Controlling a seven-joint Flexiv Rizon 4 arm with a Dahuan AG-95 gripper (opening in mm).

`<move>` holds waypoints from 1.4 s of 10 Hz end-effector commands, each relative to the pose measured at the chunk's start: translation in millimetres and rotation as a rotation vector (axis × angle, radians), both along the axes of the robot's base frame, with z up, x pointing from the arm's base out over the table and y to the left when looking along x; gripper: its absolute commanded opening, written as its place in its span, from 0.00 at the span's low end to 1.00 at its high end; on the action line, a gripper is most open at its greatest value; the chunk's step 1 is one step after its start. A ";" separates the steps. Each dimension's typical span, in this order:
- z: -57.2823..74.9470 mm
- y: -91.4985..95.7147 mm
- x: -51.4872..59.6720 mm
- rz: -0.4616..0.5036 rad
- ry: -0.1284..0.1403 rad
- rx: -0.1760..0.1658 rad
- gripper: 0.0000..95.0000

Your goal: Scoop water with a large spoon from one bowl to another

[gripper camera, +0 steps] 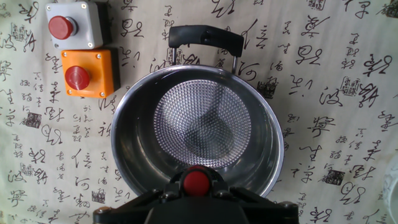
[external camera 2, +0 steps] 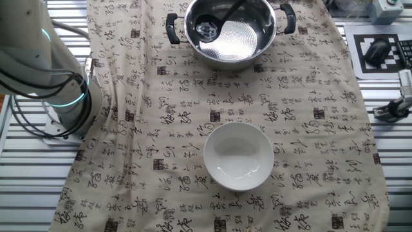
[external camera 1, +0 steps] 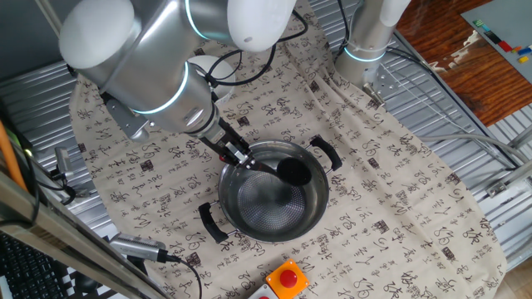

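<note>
The steel pot (external camera 1: pixel 259 218) with two black loop handles stands mid-table on the patterned cloth. The black ladle's round scoop (external camera 1: pixel 293 172) hangs at about the height of the pot's rim, near the wall. My gripper (external camera 1: pixel 238 158) is shut on the ladle's thin handle well above the pot's rim. In the other fixed view the scoop (external camera 2: pixel 207 28) hangs over the left half of the pot (external camera 2: pixel 254 35); the small white bowl (external camera 2: pixel 238 147) stands apart, nearer that camera. In the hand view a round red part of my gripper (gripper camera: pixel 196 190) shows, over the pot (gripper camera: pixel 134 127).
An orange box with a red button (external camera 1: pixel 287 278) sits near the table's front edge. In the hand view a grey button box (gripper camera: pixel 73 25) and an orange one (gripper camera: pixel 87 73) lie left of the pot. The arm's base (external camera 2: pixel 45 77) stands at the cloth's edge.
</note>
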State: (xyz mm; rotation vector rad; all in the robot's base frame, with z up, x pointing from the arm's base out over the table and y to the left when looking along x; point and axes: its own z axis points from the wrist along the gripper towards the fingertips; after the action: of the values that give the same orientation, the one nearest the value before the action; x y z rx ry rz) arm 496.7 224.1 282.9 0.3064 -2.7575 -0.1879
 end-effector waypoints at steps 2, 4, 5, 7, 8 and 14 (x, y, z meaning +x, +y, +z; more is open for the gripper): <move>0.2 -0.1 0.2 0.014 0.007 0.005 0.00; 0.2 -0.1 0.2 0.020 0.009 0.007 0.00; 0.2 -0.1 0.2 0.022 0.010 0.009 0.00; 0.2 -0.1 0.2 0.028 0.011 0.015 0.00; 0.2 -0.1 0.2 0.028 0.010 0.016 0.00; 0.2 -0.1 0.2 0.023 -0.013 0.015 0.00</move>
State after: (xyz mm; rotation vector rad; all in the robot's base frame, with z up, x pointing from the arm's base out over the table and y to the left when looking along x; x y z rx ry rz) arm 496.9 223.9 283.1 0.3440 -2.7668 -0.2017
